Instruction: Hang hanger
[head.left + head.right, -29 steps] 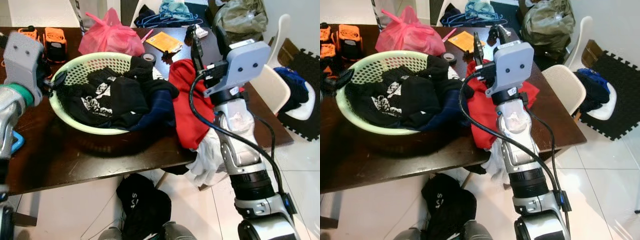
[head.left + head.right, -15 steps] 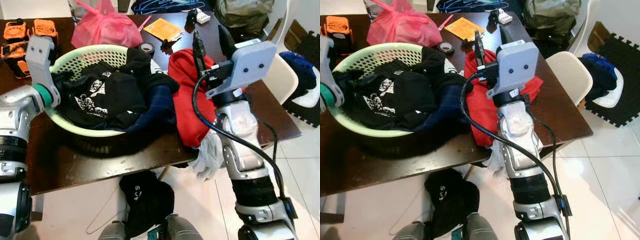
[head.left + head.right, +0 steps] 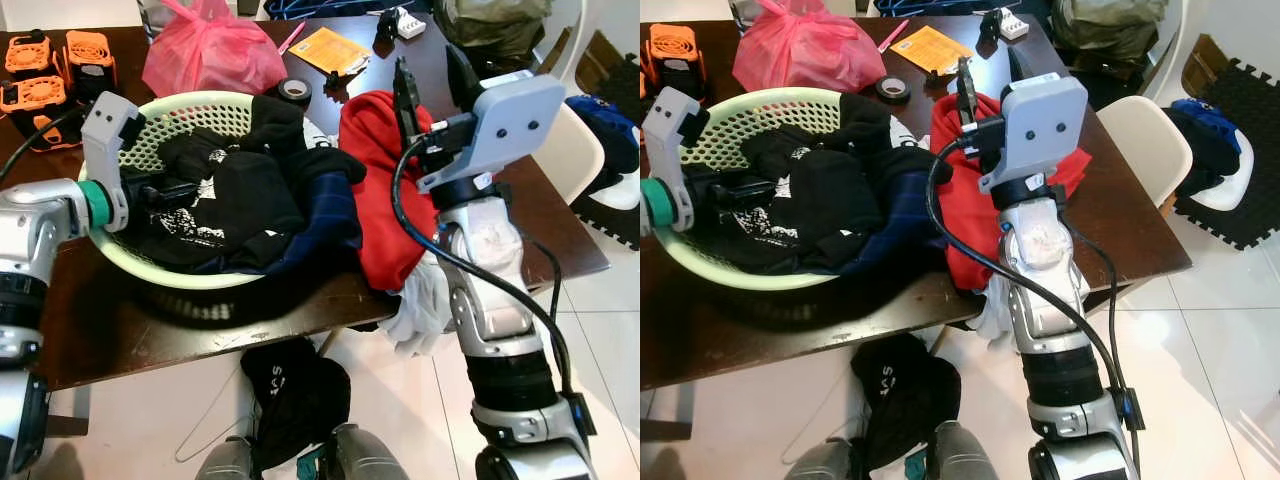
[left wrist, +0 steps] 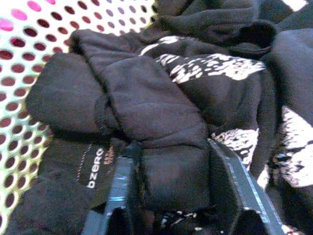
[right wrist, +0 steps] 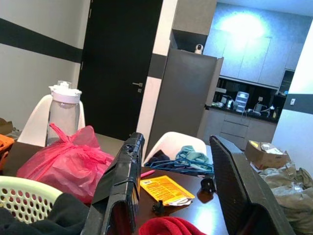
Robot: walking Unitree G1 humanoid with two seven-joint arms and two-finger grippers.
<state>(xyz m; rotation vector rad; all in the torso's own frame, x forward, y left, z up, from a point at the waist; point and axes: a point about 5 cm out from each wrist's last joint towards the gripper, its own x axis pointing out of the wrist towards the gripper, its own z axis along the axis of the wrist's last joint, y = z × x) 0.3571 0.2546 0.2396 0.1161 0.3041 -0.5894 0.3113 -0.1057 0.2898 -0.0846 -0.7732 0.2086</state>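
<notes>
Left gripper [image 4: 168, 196]: black fingers [image 4: 120, 196] set either side of a thick fold of black printed garment [image 4: 161, 132], pressed against the cloth but not yet clenched on it; this is inside the pale green perforated plastic laundry basket [image 3: 200, 115], at its left wall

Right gripper [image 5: 173, 191]: fingers spread, grasping nothing, raised above the red cloth [image 3: 375, 190] that lies just right of the basket and spills over the worktop edge

Basket sits on the dark brown wooden worktop [image 3: 130, 335], heaped with black and navy clothes

Thin wire hanger [image 3: 205, 425]: on the white tiled floor below the basket side of the worktop, beside a fallen black garment [image 3: 290, 385]. More hangers seem bundled on a white chair beyond the worktop's far edge, blue [image 5: 188, 164]

Judgement: task barely begun. No hanger is in either gripper, nothing hung; no rail or hook visible. Left: pick hanger, find rail, hang
</notes>
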